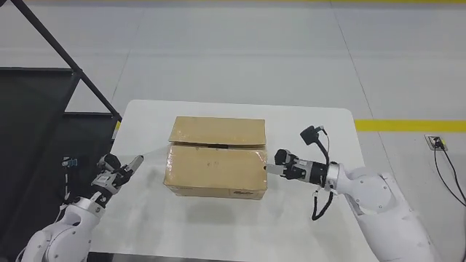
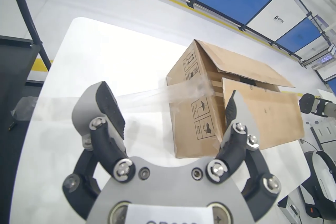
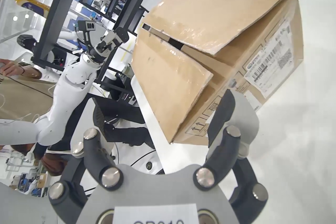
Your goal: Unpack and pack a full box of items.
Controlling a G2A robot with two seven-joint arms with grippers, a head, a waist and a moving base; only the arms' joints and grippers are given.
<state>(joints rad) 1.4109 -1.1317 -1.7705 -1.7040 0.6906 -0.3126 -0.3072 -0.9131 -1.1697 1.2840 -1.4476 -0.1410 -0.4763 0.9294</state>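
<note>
I see the brown cardboard box (image 1: 215,161) at the middle of the white table (image 1: 313,120). Its top flaps gape slightly, and clear tape (image 2: 181,88) trails from its left end. Its long axis runs from arm to arm. My left gripper (image 2: 169,90) is spread near that end. My right gripper (image 1: 271,167), also spread, is just beside the other.

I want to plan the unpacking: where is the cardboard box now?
In the top view, the cardboard box stands at the middle of the white table, between the left gripper and the right gripper.
</note>
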